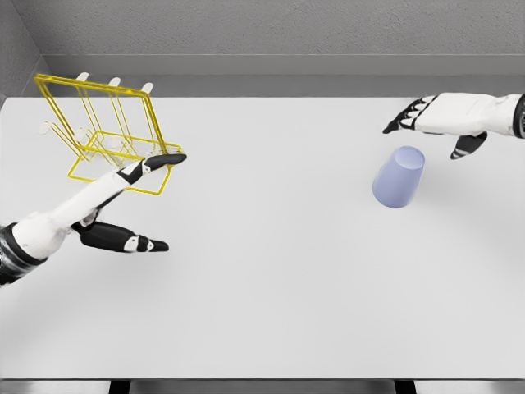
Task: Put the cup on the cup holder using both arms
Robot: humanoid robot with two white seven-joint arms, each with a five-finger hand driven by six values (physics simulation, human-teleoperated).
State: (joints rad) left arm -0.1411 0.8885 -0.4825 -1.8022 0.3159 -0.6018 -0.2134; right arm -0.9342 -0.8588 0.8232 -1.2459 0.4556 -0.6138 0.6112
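Observation:
A pale blue cup [399, 176] stands upside down on the white table [271, 279] at the right. My right hand [426, 123] hovers just above and behind it, fingers spread, not touching it. A yellow wire cup holder [107, 131] with white-tipped pegs stands at the far left, tilted. My left hand [135, 201] reaches toward the holder's front right corner with its fingers stretched out, the fingertips [168, 159] at the wire base, the thumb hanging below. It holds nothing.
A grey wall runs behind the table's far edge. The table's front edge lies near the bottom of the view, with dark legs showing under it.

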